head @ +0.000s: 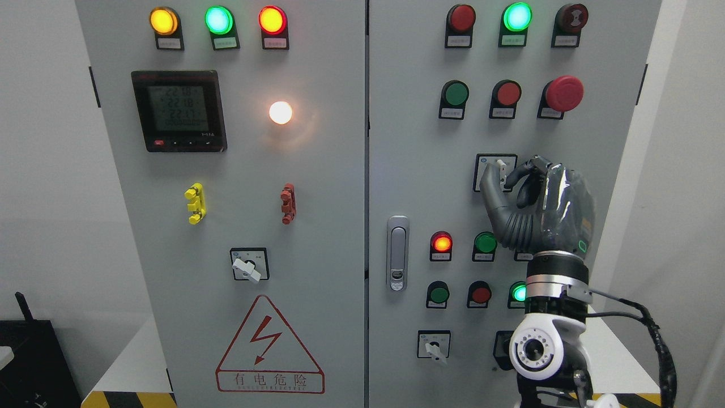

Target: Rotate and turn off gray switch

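Right hand (538,198) pinches the switch (500,169) above the red lamp (441,243), thumb and fingers clamped on its upright knob.

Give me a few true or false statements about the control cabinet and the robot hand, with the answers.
1. The right hand has its fingers on the gray switch on the right door. True.
2. The round lamp beside the meter is dark. False: it glows white.
3. The left hand is touching the yellow handle. False: no left hand is in view.
4. The warning triangle is on the left door, below a rotary switch. True.
5. The top row on the right door shows three lit lamps. False: only the green lamp is lit.
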Motion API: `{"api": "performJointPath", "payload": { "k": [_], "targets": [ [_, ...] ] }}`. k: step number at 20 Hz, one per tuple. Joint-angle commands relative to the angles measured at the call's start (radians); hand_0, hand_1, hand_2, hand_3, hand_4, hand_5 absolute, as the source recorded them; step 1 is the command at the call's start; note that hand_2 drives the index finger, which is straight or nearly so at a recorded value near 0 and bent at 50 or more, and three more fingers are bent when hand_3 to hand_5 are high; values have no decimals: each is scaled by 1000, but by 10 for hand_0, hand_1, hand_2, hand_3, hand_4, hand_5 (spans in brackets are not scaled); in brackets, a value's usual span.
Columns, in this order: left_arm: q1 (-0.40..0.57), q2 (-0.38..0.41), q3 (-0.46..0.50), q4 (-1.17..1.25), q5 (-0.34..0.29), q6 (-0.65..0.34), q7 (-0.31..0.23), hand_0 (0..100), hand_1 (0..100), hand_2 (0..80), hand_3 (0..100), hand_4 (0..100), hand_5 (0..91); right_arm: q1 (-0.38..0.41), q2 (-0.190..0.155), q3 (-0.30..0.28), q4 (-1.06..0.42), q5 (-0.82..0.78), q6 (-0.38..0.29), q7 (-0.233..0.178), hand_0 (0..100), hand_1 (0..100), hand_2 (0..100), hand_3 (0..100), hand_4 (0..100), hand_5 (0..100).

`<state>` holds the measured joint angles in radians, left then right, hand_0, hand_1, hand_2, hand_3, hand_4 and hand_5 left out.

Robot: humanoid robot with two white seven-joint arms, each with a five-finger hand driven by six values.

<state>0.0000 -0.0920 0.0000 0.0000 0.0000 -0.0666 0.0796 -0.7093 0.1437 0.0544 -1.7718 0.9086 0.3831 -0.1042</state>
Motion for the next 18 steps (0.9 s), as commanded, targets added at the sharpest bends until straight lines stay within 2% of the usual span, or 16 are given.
{"api": "performJointPath", "payload": {
  "k": [1, 18],
  "targets": [
    [-9, 0, 8, -26, 20, -1, 0, 120, 389, 0, 0, 0, 0, 1, 1, -1, -1, -1, -4, 1, 318, 381, 691, 977, 920, 1000],
    [-9, 0, 8, -26, 20, -1, 2, 120, 389, 0, 0, 0, 0, 5, -4, -7, -11, -2, -15, -2, 276, 398, 689, 975, 925, 1000]
  ]
}}
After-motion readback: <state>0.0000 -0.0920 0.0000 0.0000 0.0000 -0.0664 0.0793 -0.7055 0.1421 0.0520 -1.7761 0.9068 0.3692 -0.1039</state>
